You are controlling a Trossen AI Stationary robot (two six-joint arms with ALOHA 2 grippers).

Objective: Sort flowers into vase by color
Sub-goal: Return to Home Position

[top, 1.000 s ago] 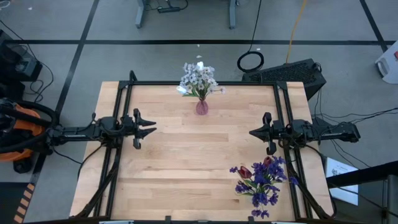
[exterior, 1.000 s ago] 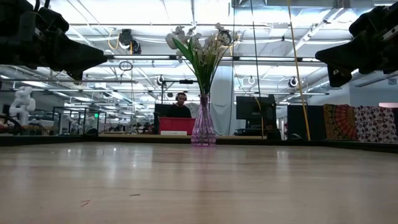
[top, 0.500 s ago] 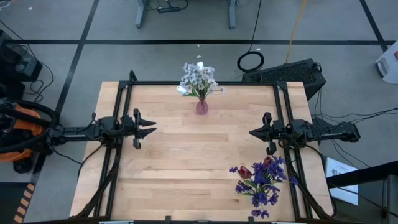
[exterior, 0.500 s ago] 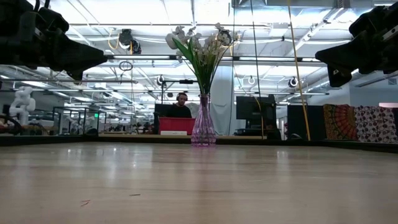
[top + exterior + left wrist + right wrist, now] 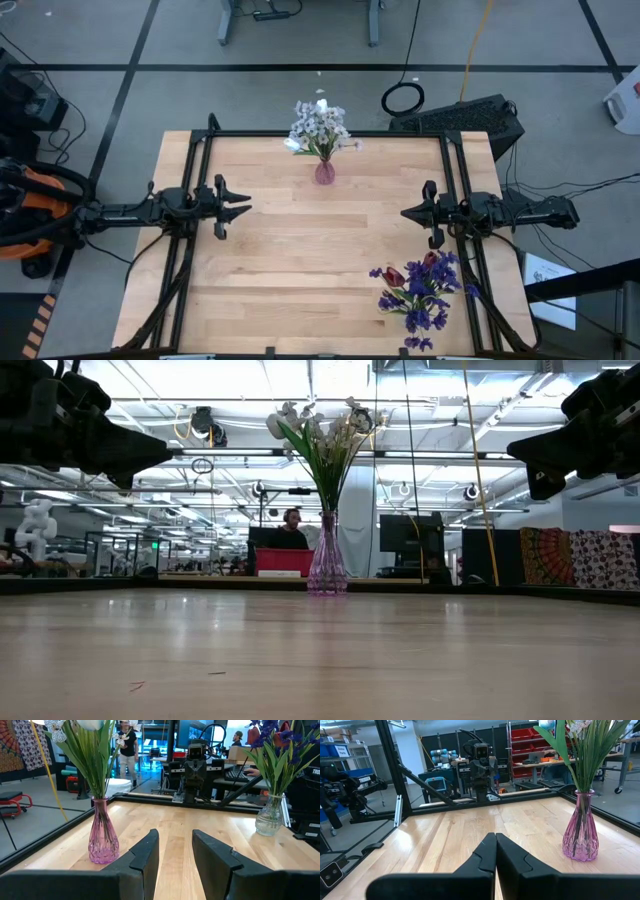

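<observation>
A pink glass vase (image 5: pixel 325 172) stands near the table's far edge and holds white tulips and tiny white blossoms (image 5: pixel 320 125); it also shows in the low view (image 5: pixel 327 565) and in both wrist views (image 5: pixel 103 837) (image 5: pixel 580 827). A clear vase (image 5: pixel 269 817) near the right near corner holds purple blossoms and dark red tulips (image 5: pixel 418 290). My left gripper (image 5: pixel 243 208) hovers open over the table's left side (image 5: pixel 175 850). My right gripper (image 5: pixel 405 213) hovers shut over the right side (image 5: pixel 495 840), just beyond the purple bunch. Both point toward the table's middle.
A black metal frame (image 5: pixel 330 134) runs along the far edge and down both sides of the table. Bare wood (image 5: pixel 320 260) lies between the two grippers and toward the near edge. A person (image 5: pixel 291 532) sits in the room beyond the far edge.
</observation>
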